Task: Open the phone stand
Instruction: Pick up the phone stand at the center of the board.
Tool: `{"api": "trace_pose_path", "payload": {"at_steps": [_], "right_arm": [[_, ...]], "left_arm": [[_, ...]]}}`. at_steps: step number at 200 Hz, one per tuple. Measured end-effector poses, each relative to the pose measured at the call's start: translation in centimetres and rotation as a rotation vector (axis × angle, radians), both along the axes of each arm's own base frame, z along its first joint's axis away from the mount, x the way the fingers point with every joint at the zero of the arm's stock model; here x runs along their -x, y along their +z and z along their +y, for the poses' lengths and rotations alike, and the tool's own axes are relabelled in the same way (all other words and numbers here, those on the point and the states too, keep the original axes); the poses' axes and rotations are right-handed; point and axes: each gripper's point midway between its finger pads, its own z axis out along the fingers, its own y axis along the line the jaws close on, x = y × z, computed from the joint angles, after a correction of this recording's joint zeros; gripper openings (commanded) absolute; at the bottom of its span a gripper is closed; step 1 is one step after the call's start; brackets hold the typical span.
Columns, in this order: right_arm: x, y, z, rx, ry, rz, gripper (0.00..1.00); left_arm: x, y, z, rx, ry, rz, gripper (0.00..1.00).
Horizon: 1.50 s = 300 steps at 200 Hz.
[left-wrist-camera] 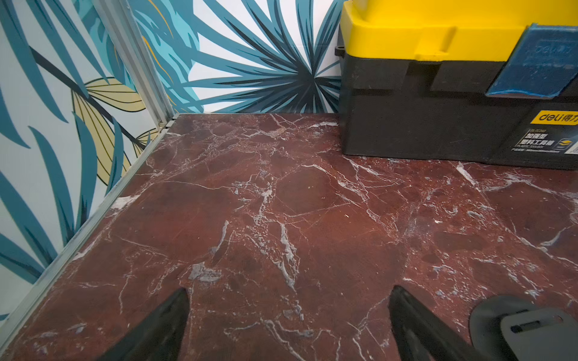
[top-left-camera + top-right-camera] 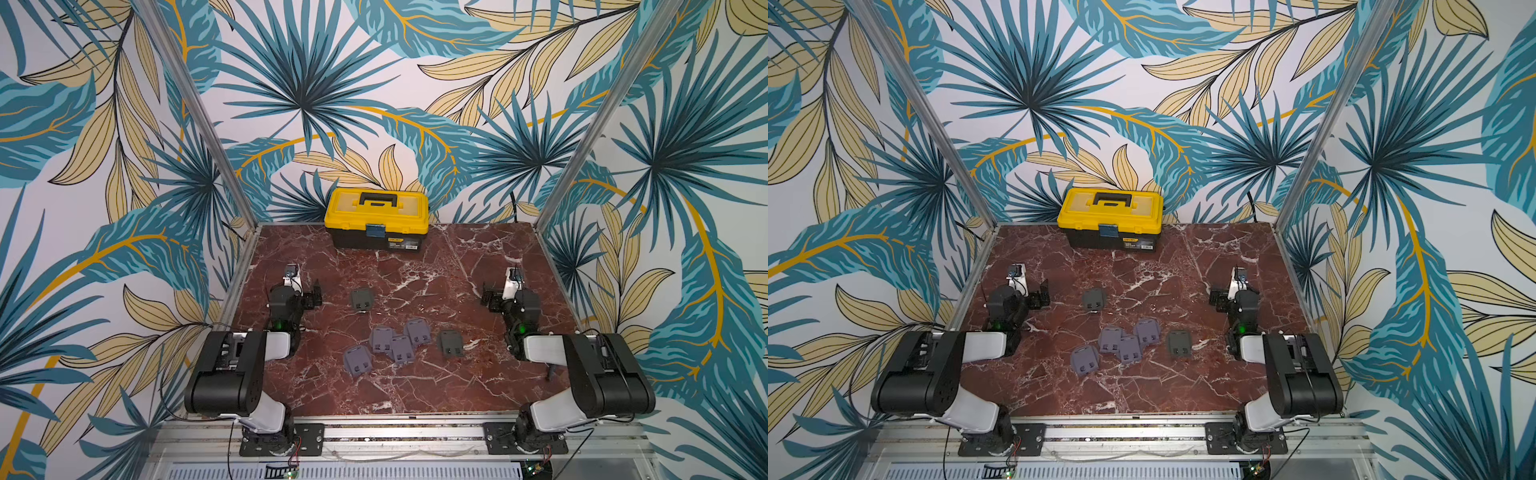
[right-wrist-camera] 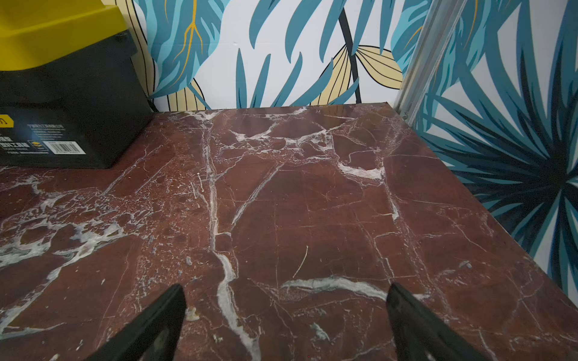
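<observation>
With the left tool (image 1: pixel 289 297) and right tool (image 3: pixel 286 293) both spread wide and empty, we should pin the base of one phone stand (image 2: pixel 361 300) with one tool and lift its flap with the other. That dark grey stand lies folded flat on the surface (image 2: pixel 415 266) near the left tool.

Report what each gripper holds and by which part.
Nothing. The left gripper and right gripper both stand open and empty over the red marble table.
</observation>
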Motion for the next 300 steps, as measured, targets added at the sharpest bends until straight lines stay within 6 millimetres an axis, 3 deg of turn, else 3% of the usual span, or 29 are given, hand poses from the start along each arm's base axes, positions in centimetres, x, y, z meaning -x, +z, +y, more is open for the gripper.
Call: {"api": "trace_pose_path", "payload": {"at_steps": [235,260,280,300], "right_arm": [[0.0,0.0,0.0,0.0,-0.001,0.0,1.0],[0.6,0.7,-0.2,0.0,-0.01,-0.009,1.0],[2.1,3.4,-0.6,-0.014,-0.04,-0.063,1.0],[4.0,7.5,-1.7,-0.083,-0.124,-0.154,1.0]], "left_arm": [[0.0,0.0,0.0,0.0,0.0,0.0,0.99],[0.2,0.1,-0.1,-0.003,-0.009,0.009,0.99],[0.6,2.3,-0.1,0.012,-0.006,0.022,0.99],[0.7,7.6,-0.2,0.068,0.006,-0.055,0.99]]}}
